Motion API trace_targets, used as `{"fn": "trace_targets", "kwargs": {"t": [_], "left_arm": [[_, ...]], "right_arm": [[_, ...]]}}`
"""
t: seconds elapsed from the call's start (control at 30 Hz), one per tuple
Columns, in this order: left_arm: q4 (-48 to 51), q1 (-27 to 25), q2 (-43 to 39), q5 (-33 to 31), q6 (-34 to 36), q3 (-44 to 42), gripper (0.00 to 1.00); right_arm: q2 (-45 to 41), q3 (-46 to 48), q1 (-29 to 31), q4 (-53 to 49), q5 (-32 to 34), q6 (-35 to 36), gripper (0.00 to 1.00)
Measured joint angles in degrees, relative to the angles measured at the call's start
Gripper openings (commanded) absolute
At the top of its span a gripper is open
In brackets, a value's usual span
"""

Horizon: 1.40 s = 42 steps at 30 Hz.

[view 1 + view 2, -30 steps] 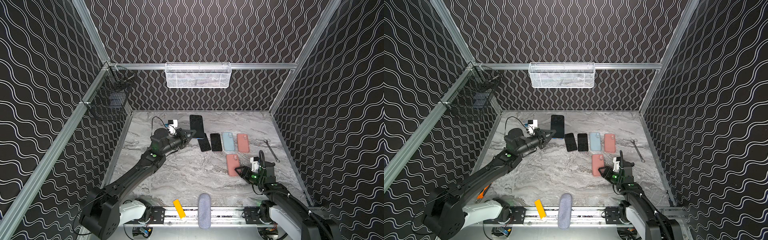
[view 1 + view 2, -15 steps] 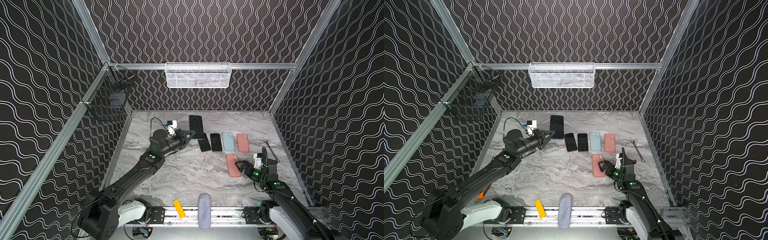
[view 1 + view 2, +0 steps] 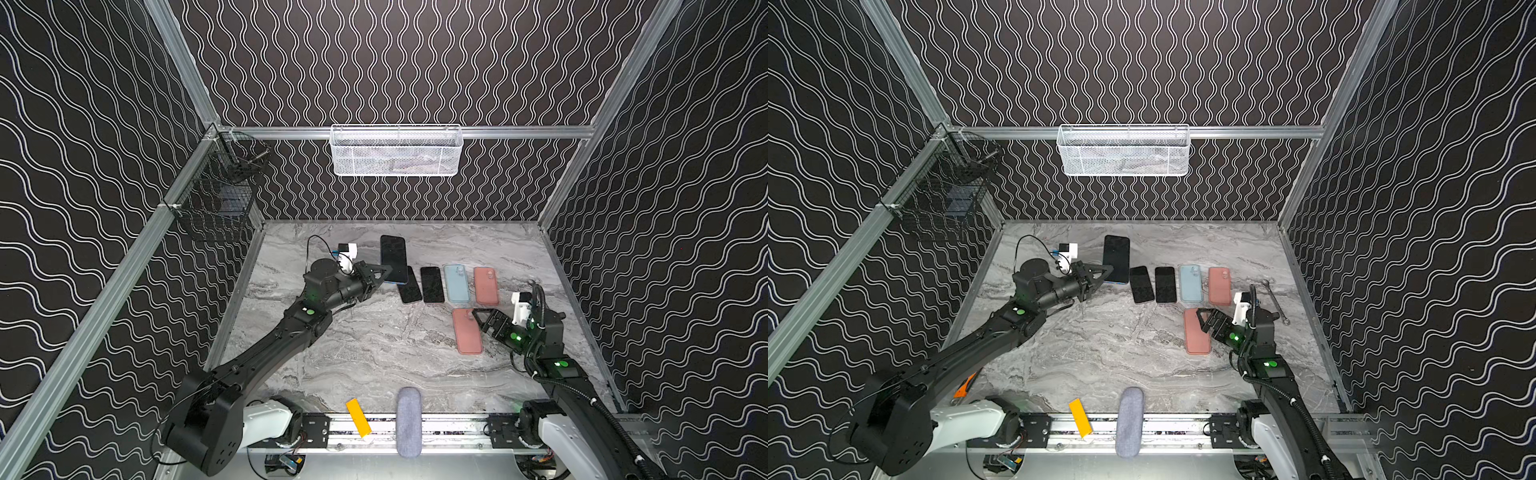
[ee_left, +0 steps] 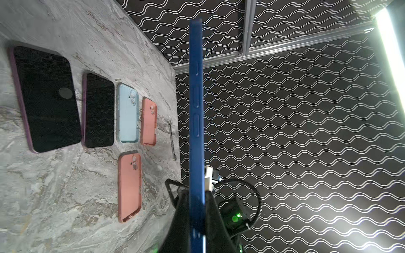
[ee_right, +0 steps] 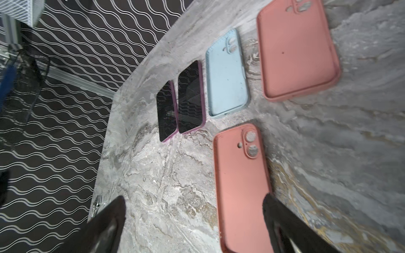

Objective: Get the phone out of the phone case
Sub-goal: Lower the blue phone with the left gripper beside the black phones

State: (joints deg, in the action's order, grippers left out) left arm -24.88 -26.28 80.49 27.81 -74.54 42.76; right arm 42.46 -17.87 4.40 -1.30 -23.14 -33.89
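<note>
Left gripper (image 3: 385, 272) clamped shut on blue phone (image 3: 393, 257), held clear of table (image 3: 353, 353). Right gripper (image 3: 481, 319) hangs wide open, empty, just beside salmon case (image 3: 467, 334) lying flat, apparently empty. Extraction looks done; only setting phone down left.

In both top views we are looking down from high above the near edge of the table (image 3: 374, 353) toward the back wall (image 3: 395, 62), far enough to be taking in all of it. The pair are sharing nearly the whole scene, shifted slightly sideways. From the left wrist we are peering along the left claw (image 4: 197, 197), close against the blue-edged phone (image 4: 196, 87), across the table. From the right wrist we are looking low past the right claw (image 5: 194, 197). Both wrist views are sharing the light blue case (image 4: 128, 114) and its neighbours.
</note>
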Motion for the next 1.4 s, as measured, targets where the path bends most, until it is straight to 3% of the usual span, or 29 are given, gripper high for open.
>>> {"fn": "trace_targets", "kwargs": {"t": [0.6,1.4], "left_arm": [[0.35,2.99,12.00,-2.32,8.76,-1.75,0.00],[-0.46,3.30,22.71,-7.06,14.95,-3.48,0.00]], "right_arm": [[3.02,1.60,0.33,14.95,-10.19,-0.02,0.98],[1.62,4.26,0.33,16.94,-10.29,-1.42,0.98]]}}
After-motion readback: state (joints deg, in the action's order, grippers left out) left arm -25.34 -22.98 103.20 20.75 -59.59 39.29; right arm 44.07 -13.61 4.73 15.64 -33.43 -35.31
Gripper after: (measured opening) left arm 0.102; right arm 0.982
